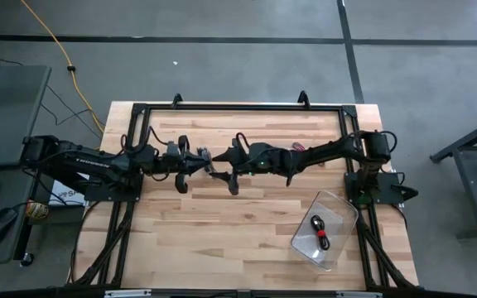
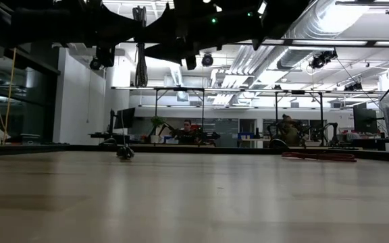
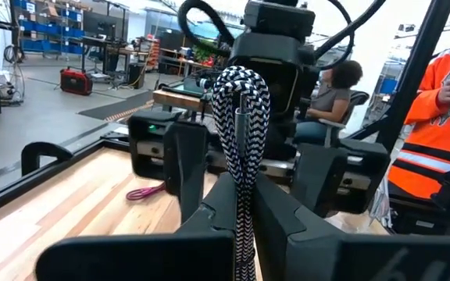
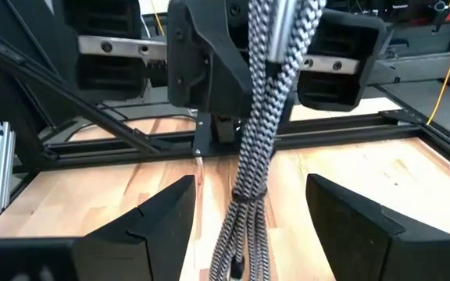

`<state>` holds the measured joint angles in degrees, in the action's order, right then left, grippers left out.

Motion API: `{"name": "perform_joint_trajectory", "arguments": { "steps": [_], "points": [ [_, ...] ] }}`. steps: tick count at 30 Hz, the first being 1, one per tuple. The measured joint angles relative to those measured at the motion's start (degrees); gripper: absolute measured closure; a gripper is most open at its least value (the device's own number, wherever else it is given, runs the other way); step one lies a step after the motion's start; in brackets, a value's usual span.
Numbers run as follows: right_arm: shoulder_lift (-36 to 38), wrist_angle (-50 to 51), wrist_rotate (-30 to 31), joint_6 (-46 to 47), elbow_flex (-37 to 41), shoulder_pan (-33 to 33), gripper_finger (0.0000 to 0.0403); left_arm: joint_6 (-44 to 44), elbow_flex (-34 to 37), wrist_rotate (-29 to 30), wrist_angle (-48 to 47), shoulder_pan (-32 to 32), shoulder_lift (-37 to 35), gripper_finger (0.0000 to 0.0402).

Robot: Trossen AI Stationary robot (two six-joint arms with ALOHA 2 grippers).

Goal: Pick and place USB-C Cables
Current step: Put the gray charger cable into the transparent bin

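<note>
**Left gripper clamps braided cable mid-table**

High view: left gripper meets right gripper over the wooden table; one black-and-red cable lies in the clear bin at 4 o'clock.

Left wrist: fingers pinch the black-and-white cable; one pinkish-red cable lies on wood.

Right wrist: fingers spread, flanking that cable.

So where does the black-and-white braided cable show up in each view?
High view: barely visible, a pale bit between the two grippers at mid table.
Low view: top, left of centre, hanging down among the dark arms overhead.
Left wrist view: centre, the braided cable pinched in the shut left gripper.
Right wrist view: centre, hanging between the open right gripper fingers.
Shared landmark: the wooden table.
</note>
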<state>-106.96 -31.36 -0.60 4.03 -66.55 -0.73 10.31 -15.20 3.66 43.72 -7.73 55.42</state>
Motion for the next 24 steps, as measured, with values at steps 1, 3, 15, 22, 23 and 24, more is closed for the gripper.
{"name": "perform_joint_trajectory", "arguments": {
  "steps": [1,3,15,22,23,24],
  "points": [
    [0.00,0.16,-0.02,0.00,-0.04,0.00,0.0166,0.00,0.00,0.00,0.01,0.02,-0.01,0.0401],
    [0.02,-0.12,-0.02,0.00,-0.15,0.00,0.0166,0.00,0.00,0.00,0.04,0.02,0.00,0.0401],
    [0.02,-0.28,-1.15,1.65,-0.15,0.00,0.0166,1.08,-0.02,-1.53,6.01,0.39,3.89,0.0401],
    [0.02,0.11,-1.60,2.14,-0.15,0.00,0.0166,0.09,0.00,-1.52,11.59,0.39,8.49,0.0401],
    [0.02,0.41,-1.58,2.12,-0.15,0.00,0.0166,0.00,0.00,-1.52,12.28,0.39,8.68,0.0401],
    [0.02,0.72,-1.60,2.12,-0.15,0.00,0.0166,-0.02,0.00,-1.52,12.90,0.39,8.73,0.0401]
  ]
}}
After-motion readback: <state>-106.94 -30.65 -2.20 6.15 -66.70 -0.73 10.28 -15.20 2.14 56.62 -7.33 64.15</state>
